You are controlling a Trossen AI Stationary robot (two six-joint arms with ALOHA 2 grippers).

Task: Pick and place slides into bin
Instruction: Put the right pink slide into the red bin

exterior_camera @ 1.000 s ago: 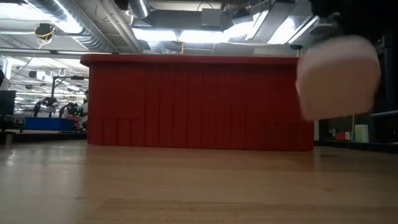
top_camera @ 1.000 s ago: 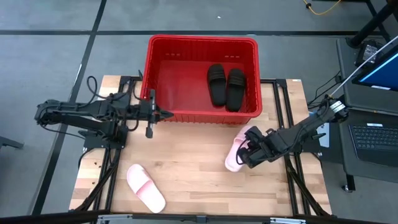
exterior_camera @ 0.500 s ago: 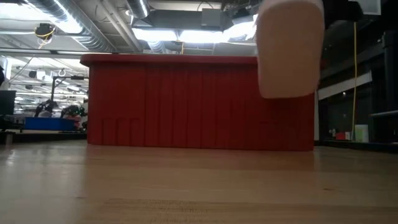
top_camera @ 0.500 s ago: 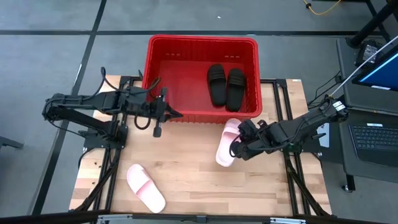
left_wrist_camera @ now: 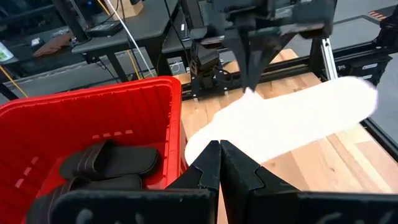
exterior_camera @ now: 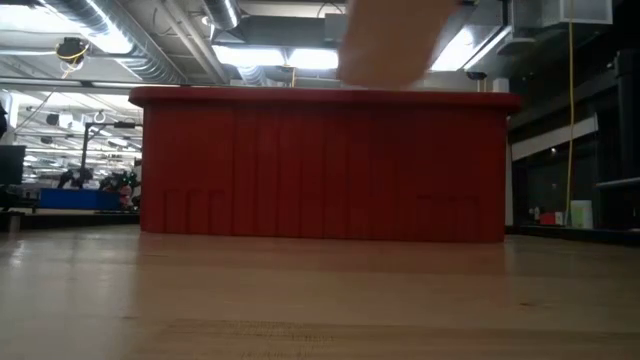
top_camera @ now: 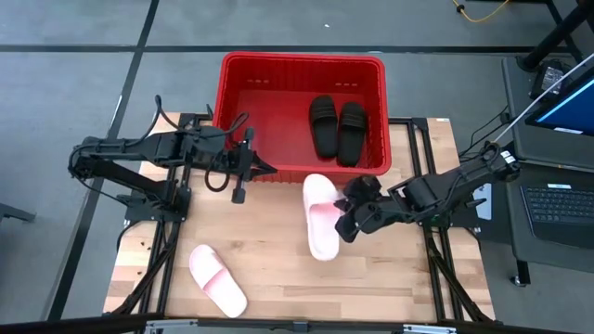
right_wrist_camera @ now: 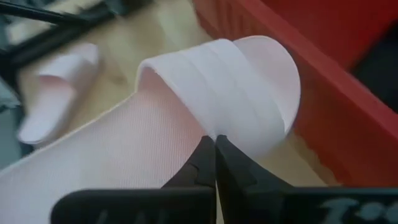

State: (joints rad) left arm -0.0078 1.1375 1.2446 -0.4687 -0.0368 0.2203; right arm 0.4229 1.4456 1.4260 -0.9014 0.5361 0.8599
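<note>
Counting what lies in the bin (top_camera: 232, 70), you have two black slides (top_camera: 336, 125) done and two pink ones left. Your right gripper (top_camera: 351, 215) is clamped on one pink slide (top_camera: 320, 215), raised just short of the bin's near wall. The other pink slide (top_camera: 216, 279) lies on the table (top_camera: 269, 232), at the near left. Your left gripper (top_camera: 264, 170) waits closed and empty beside the bin.

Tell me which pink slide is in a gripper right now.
The pink slide in front of the bin, pinched by the right gripper and off the table. The other pink slide lies untouched at the table's near left.
</note>
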